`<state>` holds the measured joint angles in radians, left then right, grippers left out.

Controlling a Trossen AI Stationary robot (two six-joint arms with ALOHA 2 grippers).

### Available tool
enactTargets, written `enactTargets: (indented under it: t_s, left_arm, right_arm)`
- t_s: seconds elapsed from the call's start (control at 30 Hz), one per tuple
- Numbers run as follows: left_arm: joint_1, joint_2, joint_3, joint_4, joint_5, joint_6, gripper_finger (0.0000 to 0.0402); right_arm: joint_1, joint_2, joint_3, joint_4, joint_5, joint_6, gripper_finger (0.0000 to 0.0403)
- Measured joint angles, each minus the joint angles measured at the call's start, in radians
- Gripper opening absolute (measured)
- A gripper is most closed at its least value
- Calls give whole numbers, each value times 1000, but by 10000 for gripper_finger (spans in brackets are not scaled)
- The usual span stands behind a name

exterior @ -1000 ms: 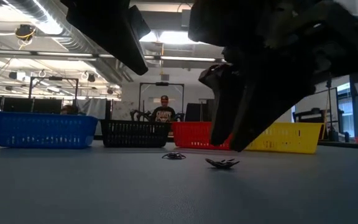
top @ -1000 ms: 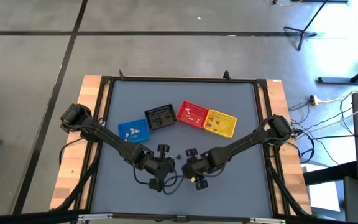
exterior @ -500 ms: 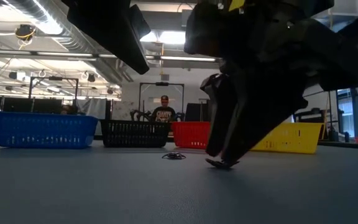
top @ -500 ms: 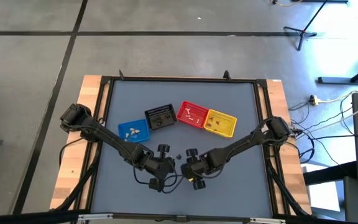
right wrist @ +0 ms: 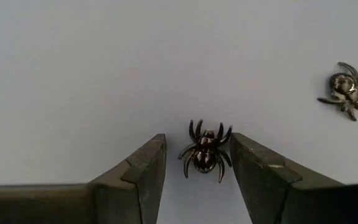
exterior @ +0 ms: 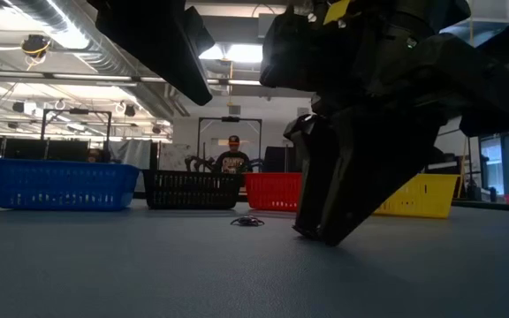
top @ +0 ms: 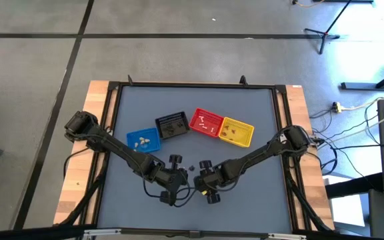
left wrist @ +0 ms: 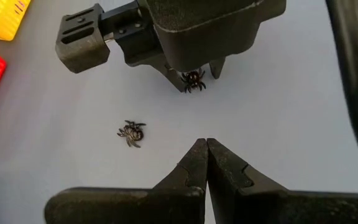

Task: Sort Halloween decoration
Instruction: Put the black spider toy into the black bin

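High view showed you the baskets (top: 195, 127) already holding trinkets; two spiders were left on the table (top: 245, 200). Right gripper (right wrist: 197, 163) stood at the table, fingers apart, one spider (right wrist: 205, 151) between them, ungripped; the other spider (right wrist: 347, 89) lay nearby. Left gripper (left wrist: 206, 163) waited beside, closed and empty.

glossy black spiders (right wrist: 206, 153) on grey table (top: 245, 120); blue (top: 143, 140), black (top: 171, 125), red (top: 205, 121), yellow baskets (top: 237, 131).
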<state>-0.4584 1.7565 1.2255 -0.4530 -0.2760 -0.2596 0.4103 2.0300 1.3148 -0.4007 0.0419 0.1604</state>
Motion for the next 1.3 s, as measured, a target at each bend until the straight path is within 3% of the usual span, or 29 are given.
enactTargets:
  t_s: [0.67, 1.03, 1.3]
  left_arm:
    - [0, 0, 0, 0, 0, 1, 0]
    - [0, 0, 0, 0, 0, 1, 0]
    - [0, 0, 0, 0, 0, 1, 0]
  right_arm:
    - [-20, 15, 2, 3, -45, -11, 180]
    - [-20, 16, 2, 6, -45, -12, 100]
    - [-20, 17, 1, 8, -44, -12, 95]
